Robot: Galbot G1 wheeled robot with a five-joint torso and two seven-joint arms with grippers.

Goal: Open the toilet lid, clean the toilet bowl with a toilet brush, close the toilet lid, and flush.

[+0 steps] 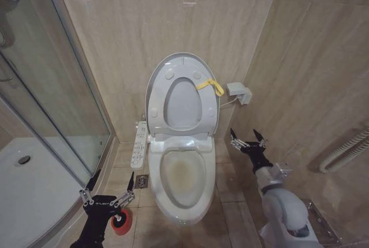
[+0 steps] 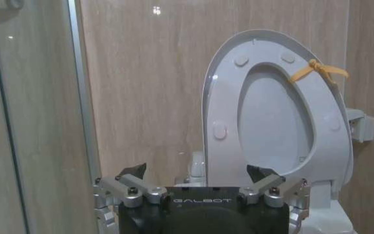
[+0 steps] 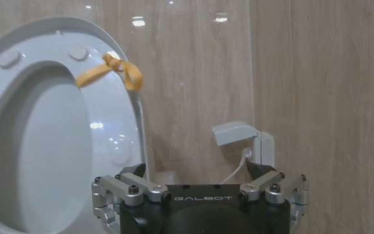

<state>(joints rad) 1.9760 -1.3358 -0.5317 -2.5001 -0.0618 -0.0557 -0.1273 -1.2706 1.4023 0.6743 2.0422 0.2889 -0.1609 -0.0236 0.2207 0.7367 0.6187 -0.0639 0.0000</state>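
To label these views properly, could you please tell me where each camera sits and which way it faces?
Head: high, looking down at the toilet bowl and raised toilet lid; left gripper and right gripper show.
Left wrist: low, facing the lid beside the shower glass; its open gripper shows.
Right wrist: faces the lid's yellow strap and wall box.
All share the lid.

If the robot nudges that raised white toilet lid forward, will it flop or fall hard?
The glossy white oval plastic toilet lid looks rigid, so it probably won't flop. It stands upright against the beige tiled wall, so a push would likely swing it down over the stained white ceramic toilet bowl. Its shiny surface may be slippery.
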